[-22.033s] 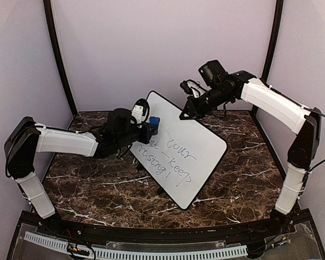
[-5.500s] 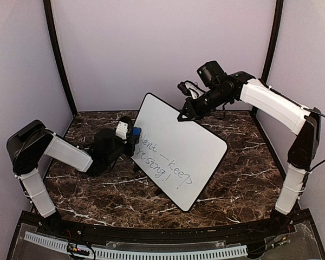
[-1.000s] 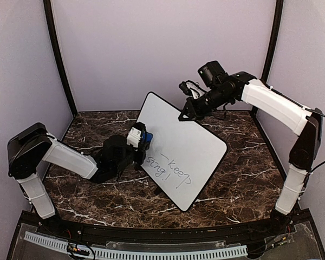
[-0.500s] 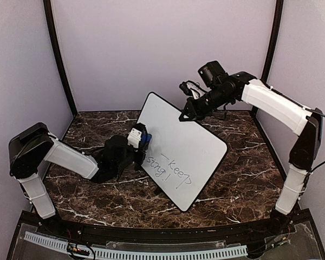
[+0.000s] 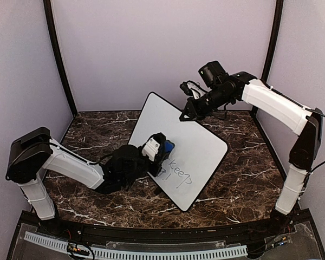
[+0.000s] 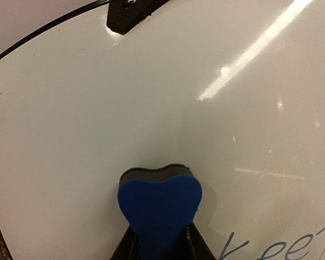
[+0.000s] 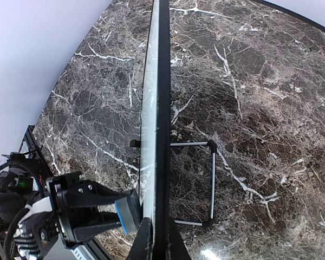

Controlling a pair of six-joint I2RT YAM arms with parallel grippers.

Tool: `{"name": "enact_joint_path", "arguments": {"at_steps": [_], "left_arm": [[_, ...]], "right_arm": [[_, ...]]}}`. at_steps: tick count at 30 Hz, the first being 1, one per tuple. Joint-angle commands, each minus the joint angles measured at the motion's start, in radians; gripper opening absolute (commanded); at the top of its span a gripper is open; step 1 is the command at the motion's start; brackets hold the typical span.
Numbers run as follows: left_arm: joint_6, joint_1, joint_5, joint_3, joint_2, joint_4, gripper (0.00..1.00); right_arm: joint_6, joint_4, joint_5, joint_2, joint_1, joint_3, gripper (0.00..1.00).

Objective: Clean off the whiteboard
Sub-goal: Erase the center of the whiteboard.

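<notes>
The whiteboard (image 5: 192, 138) stands tilted on the marble table, and my right gripper (image 5: 185, 116) is shut on its top edge. In the right wrist view I see the board edge-on (image 7: 157, 108), with the right gripper (image 7: 156, 238) pinching it. My left gripper (image 5: 162, 150) is shut on a blue eraser (image 5: 168, 147), whose dark felt face presses against the board near its middle. In the left wrist view the eraser (image 6: 160, 208) sits just left of the handwritten "keep" (image 6: 276, 249). The board above the eraser (image 6: 151, 97) is wiped white.
A thin wire stand (image 7: 212, 184) props the board from behind on the brown marble table (image 5: 86, 135). Lilac walls close in the back and both sides. The left arm (image 5: 70, 165) lies low across the table's left half.
My left gripper has slid the eraser right and downward across the board over the last second, and most of the lower word is gone. The right gripper has kept holding the top edge.
</notes>
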State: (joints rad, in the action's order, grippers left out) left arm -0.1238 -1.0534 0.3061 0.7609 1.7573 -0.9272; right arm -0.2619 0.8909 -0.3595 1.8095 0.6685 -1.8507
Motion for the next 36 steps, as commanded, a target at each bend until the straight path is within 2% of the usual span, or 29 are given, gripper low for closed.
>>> {"name": "enact_joint_path", "arguments": {"at_steps": [1, 7, 12, 20, 23, 30, 36], "left_arm": [[-0.016, -0.060, -0.164, 0.027, 0.046, 0.112, 0.00], [-0.012, -0.083, -0.181, 0.027, 0.033, 0.100, 0.00], [-0.011, -0.067, -0.030, 0.007, 0.031, 0.067, 0.00], [0.071, 0.097, 0.086, -0.030, -0.002, 0.133, 0.00], [0.056, 0.117, 0.132, -0.011, 0.012, 0.174, 0.00], [0.047, 0.111, 0.043, -0.038, 0.016, 0.161, 0.00], [0.009, 0.047, -0.035, -0.066, 0.009, 0.113, 0.00]], "right_arm": [[0.143, 0.012, -0.038, 0.018, 0.052, 0.035, 0.00], [0.141, 0.010, -0.036, 0.014, 0.052, 0.039, 0.00], [0.141, 0.012, -0.034, 0.011, 0.053, 0.041, 0.00], [0.142, 0.004, -0.034, 0.006, 0.054, 0.054, 0.00], [0.142, 0.005, -0.036, 0.008, 0.054, 0.053, 0.00], [0.142, 0.006, -0.038, 0.011, 0.054, 0.049, 0.00], [0.142, 0.008, -0.037, 0.017, 0.054, 0.042, 0.00]]}}
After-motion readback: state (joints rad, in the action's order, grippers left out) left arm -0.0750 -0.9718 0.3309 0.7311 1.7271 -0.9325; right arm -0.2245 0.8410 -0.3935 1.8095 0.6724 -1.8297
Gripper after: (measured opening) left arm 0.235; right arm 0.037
